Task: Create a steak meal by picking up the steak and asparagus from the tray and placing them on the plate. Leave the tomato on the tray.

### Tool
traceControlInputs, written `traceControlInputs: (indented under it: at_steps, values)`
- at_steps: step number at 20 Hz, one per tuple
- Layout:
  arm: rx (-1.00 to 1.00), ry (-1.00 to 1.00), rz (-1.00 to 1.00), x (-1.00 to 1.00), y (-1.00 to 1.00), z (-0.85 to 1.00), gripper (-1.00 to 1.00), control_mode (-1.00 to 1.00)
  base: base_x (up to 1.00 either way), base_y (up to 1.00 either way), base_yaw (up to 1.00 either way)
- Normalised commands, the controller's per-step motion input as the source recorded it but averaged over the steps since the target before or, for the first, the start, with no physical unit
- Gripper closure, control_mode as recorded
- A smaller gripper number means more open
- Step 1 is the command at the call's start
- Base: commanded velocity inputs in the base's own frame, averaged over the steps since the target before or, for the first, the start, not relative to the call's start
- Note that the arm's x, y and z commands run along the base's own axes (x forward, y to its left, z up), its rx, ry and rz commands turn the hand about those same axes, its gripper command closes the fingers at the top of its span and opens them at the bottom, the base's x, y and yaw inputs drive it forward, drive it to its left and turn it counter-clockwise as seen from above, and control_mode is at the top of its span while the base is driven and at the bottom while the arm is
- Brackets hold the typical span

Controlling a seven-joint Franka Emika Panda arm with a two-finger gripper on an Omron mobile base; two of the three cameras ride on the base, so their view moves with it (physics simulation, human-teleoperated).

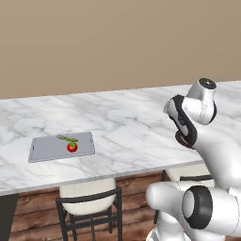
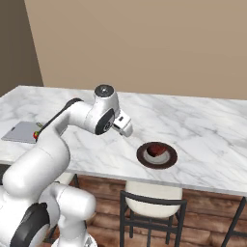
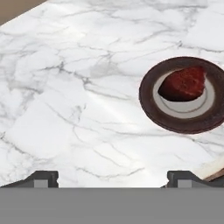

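Gripper (image 3: pixel 112 177): jaws spread wide, nothing between the fingertips, held above bare marble counter (image 3: pixel 65 109).

Plate (image 3: pixel 183 94) at about 2 o'clock from the fingertips in the hand view, near the counter's front edge. Steak (image 3: pixel 183 83) rests on the plate's grey centre.

Left base view: tray (image 1: pixel 47 151) lies well apart from the arm, at its 9 o'clock. Tomato (image 1: pixel 72 147) sits on the tray; asparagus (image 1: pixel 68 138) lies just beyond it, near the tray's far rim.
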Motion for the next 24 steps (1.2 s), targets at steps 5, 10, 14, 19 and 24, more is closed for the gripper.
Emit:
traceControlInputs:
  at_steps: [5, 10, 14, 19, 24]
  values:
    - [-0.01, 0.0, 0.36, 0.34, 1.0, 0.24, -1.0, -1.0, 0.0, 0.0, 0.0]
    - [-0.01, 0.0, 0.37, 0.32, 1.0, 0.24, -1.0, -1.0, 0.0, 0.0, 0.0]
    - [-0.06, 0.03, 0.35, 0.28, 1.0, 0.08, -1.0, -1.0, 0.0, 0.0, 0.0]
    - [-0.15, 0.03, 0.33, 0.12, 1.0, -0.02, -1.0, -1.0, 0.0, 0.0, 0.0]
    - [-0.28, 0.0, 0.27, 0.0, 1.0, -0.2, -1.0, -1.0, 0.0, 0.0, 0.0]
